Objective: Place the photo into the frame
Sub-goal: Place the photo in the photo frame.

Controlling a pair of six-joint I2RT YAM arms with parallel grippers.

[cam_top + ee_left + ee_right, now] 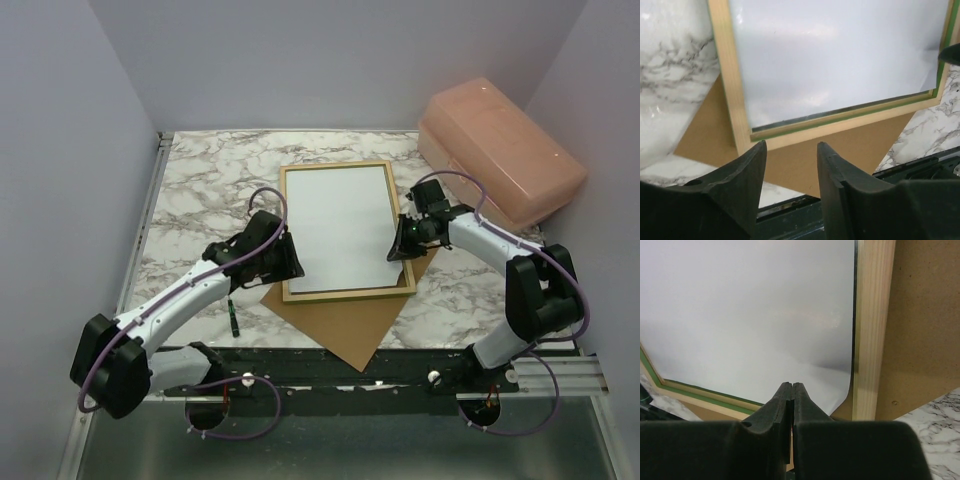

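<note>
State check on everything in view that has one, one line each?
photo: white side up, lying inside frame, near-right corner curled up
frame: wood back up, flat, near end over backing board
backing board: flat on table, skewed
pink box: lid closed
left gripper: jaws open, empty
right gripper: jaws shut, at photo's curled corner

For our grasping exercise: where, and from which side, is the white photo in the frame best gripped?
Grip the photo at its near right corner, coming from the right. It lies flat inside the frame, but that corner curls upward, probably offering a pinchable edge.
</note>
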